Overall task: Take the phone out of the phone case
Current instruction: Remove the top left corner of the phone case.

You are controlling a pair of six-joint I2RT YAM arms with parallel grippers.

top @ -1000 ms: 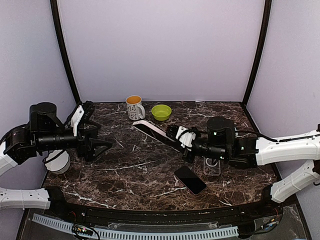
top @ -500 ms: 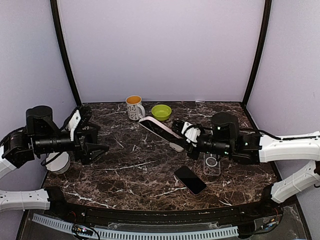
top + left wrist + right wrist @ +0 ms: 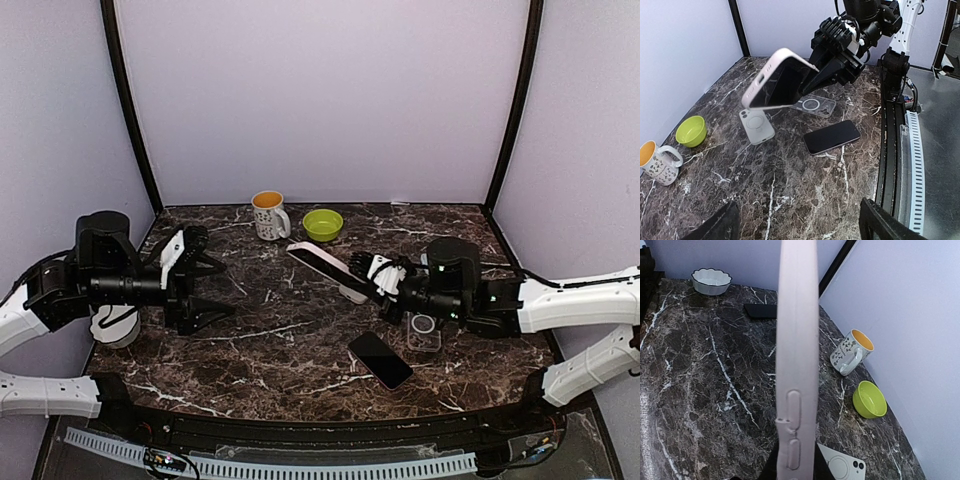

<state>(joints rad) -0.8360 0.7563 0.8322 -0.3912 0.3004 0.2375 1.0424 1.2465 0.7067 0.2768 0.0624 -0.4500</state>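
Note:
My right gripper (image 3: 372, 278) is shut on the lower end of a phone in a pale pinkish case (image 3: 318, 262) and holds it tilted above the table. In the left wrist view the cased phone (image 3: 780, 80) shows its dark screen, with the right gripper (image 3: 836, 62) behind it. In the right wrist view the case (image 3: 797, 365) is edge-on, side buttons showing, between the right gripper (image 3: 796, 469) jaws. My left gripper (image 3: 213, 288) is open and empty, well left of the phone; its dark fingertips (image 3: 887, 226) frame the bottom of the left wrist view.
A bare black phone (image 3: 380, 360) lies near the front centre. A clear case (image 3: 424, 333) and a white case (image 3: 352, 293) lie under the right gripper. A mug (image 3: 268, 214) and a green bowl (image 3: 322, 224) stand at the back, a white bowl (image 3: 113, 327) at the left.
My left gripper has swung right toward the table's middle and its fingers have closed slightly. The right gripper shifted slightly with the cased phone, still holding it.

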